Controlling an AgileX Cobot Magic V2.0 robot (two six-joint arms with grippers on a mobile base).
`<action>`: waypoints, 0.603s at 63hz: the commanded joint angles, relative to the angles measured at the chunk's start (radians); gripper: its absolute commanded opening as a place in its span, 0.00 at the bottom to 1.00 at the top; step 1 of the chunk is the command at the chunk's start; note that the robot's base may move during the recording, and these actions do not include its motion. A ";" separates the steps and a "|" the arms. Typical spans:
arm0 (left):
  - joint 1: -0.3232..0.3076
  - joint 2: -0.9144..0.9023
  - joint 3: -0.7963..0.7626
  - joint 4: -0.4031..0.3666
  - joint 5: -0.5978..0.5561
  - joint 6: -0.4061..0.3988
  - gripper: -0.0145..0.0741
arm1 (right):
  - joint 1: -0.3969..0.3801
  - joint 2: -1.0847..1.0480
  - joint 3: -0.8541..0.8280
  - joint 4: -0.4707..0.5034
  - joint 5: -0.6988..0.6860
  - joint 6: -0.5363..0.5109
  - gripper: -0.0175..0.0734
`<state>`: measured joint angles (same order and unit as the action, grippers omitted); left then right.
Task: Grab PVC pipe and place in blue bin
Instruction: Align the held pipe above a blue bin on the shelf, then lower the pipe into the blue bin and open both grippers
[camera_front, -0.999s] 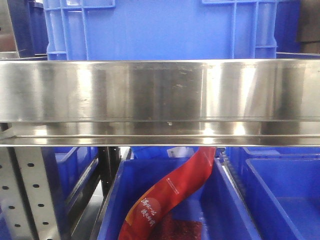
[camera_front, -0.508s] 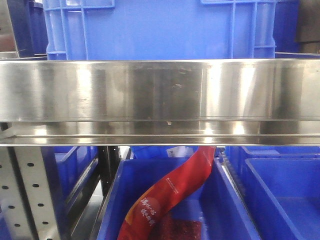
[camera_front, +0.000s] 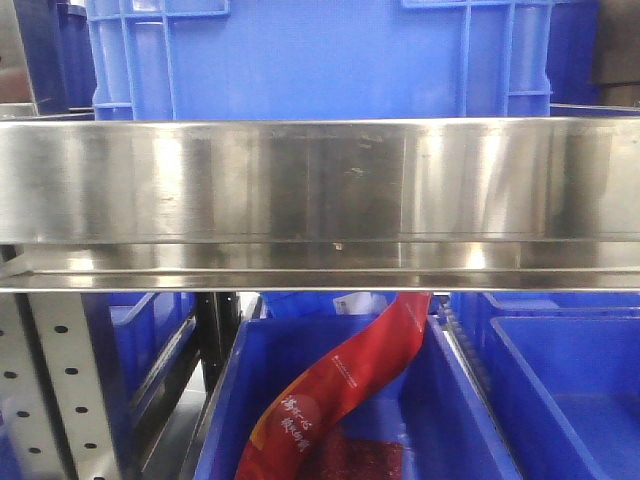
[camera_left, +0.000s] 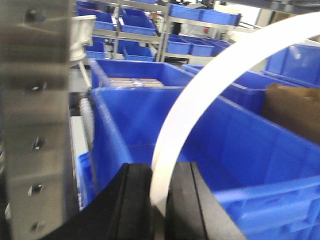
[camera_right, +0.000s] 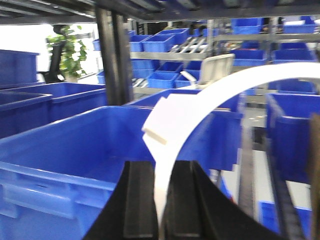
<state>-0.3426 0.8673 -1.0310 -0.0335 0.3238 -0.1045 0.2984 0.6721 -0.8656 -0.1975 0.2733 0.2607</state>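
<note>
My left gripper is closed tight on the PVC pipe, and my right gripper pinches it likewise. From my fingers the white arc rises rightward above a blue bin; shelved bins stand farther back.

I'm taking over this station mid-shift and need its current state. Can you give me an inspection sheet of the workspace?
Surface: steel shelf rail spans the front view, with a blue crate on top.
Job's things: curved white PVC pipe, seen against an open blue bin; a white arc shows in both wrist views, one piece or two cannot be told.
Clutter: red packet leaning in a lower bin; brown item in a neighbouring bin.
Grippers: left gripper and right gripper are each shut on the pipe.
Cables: nothing seen.
Surroundings: racks of blue bins; potted plant.
</note>
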 joint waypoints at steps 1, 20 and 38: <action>-0.034 0.064 -0.099 0.013 0.031 -0.001 0.04 | 0.040 0.078 -0.045 0.001 -0.061 -0.010 0.01; -0.122 0.321 -0.336 0.020 0.023 -0.001 0.04 | 0.128 0.381 -0.239 0.001 -0.084 -0.010 0.01; -0.113 0.613 -0.609 0.010 -0.020 -0.001 0.04 | 0.145 0.635 -0.444 0.001 -0.101 -0.010 0.01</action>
<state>-0.4589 1.4151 -1.5664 -0.0137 0.3484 -0.1045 0.4430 1.2572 -1.2582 -0.1935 0.2059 0.2586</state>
